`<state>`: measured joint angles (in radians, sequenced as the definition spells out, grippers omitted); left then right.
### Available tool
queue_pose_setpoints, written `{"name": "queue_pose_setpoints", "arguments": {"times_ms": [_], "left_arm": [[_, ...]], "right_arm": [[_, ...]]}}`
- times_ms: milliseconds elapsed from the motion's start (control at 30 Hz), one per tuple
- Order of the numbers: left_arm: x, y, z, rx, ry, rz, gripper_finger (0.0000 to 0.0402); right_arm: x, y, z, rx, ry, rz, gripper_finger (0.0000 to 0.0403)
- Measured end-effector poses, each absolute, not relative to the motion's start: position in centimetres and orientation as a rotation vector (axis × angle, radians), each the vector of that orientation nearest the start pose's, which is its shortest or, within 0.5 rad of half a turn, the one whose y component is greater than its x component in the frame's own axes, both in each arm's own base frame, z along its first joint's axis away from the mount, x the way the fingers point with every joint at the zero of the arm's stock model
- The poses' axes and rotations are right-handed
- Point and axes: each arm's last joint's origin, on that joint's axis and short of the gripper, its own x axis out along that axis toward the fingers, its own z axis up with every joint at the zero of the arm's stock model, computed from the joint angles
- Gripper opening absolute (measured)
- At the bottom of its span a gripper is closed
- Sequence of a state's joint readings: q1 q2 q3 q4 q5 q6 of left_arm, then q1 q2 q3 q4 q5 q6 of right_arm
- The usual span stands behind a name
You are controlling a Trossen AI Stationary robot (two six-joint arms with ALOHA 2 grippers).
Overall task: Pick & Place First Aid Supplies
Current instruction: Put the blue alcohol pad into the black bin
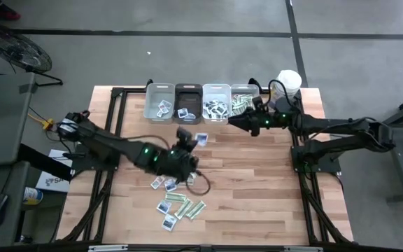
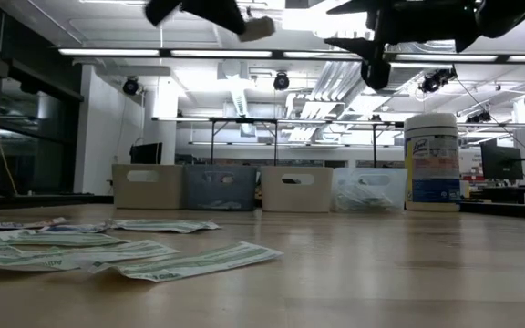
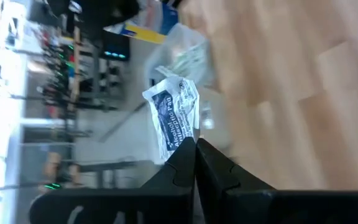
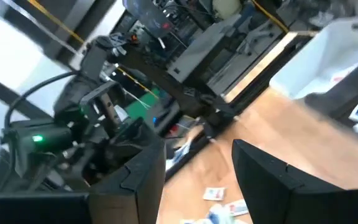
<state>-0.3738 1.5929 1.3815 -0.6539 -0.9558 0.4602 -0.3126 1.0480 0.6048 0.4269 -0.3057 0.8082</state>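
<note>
We see the left gripper pinched tight on a crumpled white packet with dark-blue print, while the right gripper is partly open, empty.

Wooden plank tabletop on a dark frame. Along its far edge stands a row of four small bins, side by side, with a white canister just beside the row's right end. Loose flat packets lie scattered on the near-left boards, well apart from the bins.
</note>
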Motion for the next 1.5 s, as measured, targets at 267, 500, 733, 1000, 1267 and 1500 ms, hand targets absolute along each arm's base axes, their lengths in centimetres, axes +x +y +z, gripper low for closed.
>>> {"name": "queue_pose_setpoints", "arguments": {"times_ms": [267,500,733,1000,1267,1500], "left_arm": [[33.8,-5.6,32.0,1.185,0.88,0.403,0.0],[34.4,-3.4,32.2,1.273,0.931,0.414,0.0],[34.4,-1.8,32.2,1.267,0.973,0.452,0.0],[33.9,3.4,31.4,1.088,1.071,0.462,0.0],[32.6,9.3,27.3,0.932,1.17,0.379,0.0],[31.4,11.8,24.5,0.753,1.131,0.264,0.0]], "right_arm": [[23.6,-6.6,27.3,0.993,-0.023,-0.007,0.0178],[24.7,-7.2,26.0,1.079,-0.043,-0.103,0.0178],[25.3,-7.6,25.5,1.051,-0.062,-0.116,0.0178],[24.9,-8.8,25.7,1.027,-0.089,-0.136,0.0178],[24.7,-9.2,25.7,1.021,-0.099,-0.139,0.0178],[24.7,-9.2,25.7,1.012,-0.098,-0.139,0.0178]]}}
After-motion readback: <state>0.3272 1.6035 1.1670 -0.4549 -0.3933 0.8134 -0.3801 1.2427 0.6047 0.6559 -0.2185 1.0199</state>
